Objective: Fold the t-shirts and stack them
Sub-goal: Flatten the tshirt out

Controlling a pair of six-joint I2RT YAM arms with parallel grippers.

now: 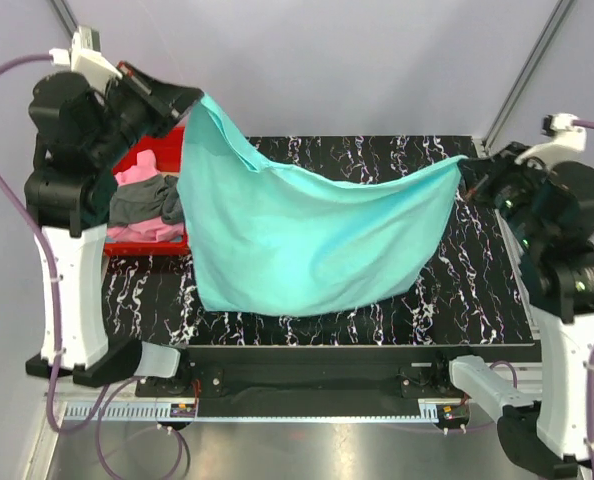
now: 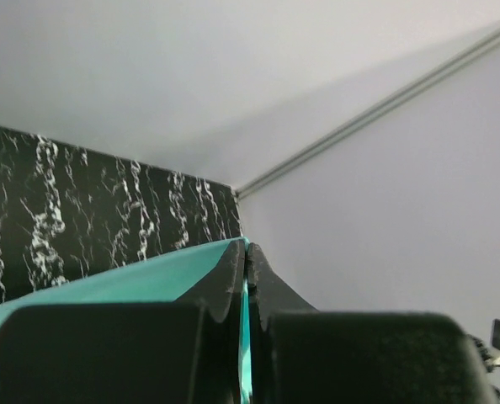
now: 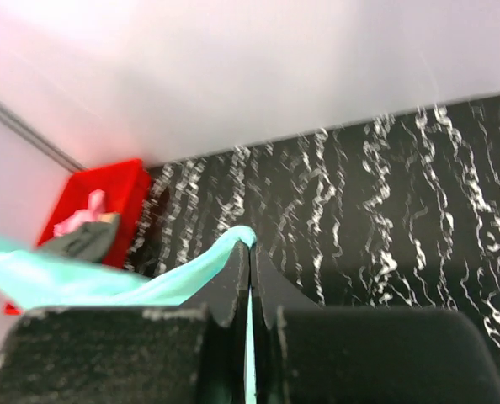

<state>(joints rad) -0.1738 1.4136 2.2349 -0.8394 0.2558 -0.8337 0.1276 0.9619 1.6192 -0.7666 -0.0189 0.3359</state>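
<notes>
The teal t-shirt (image 1: 307, 235) hangs spread in the air over the black marbled table (image 1: 447, 290), stretched between both arms. My left gripper (image 1: 195, 100) is shut on its upper left corner, high at the back left; teal cloth (image 2: 107, 286) shows pinched between the fingers of my left gripper (image 2: 247, 252). My right gripper (image 1: 467, 165) is shut on the shirt's right corner, and in the right wrist view the teal fabric (image 3: 132, 282) is clamped by my right gripper (image 3: 250, 252). A pink t-shirt (image 1: 137, 175) and a dark grey t-shirt (image 1: 142, 200) lie bunched in the red bin (image 1: 147, 240).
The red bin (image 3: 107, 194) sits at the table's left edge towards the back. Grey walls enclose the table at the back and sides. A rail with cables runs along the near edge (image 1: 307, 415).
</notes>
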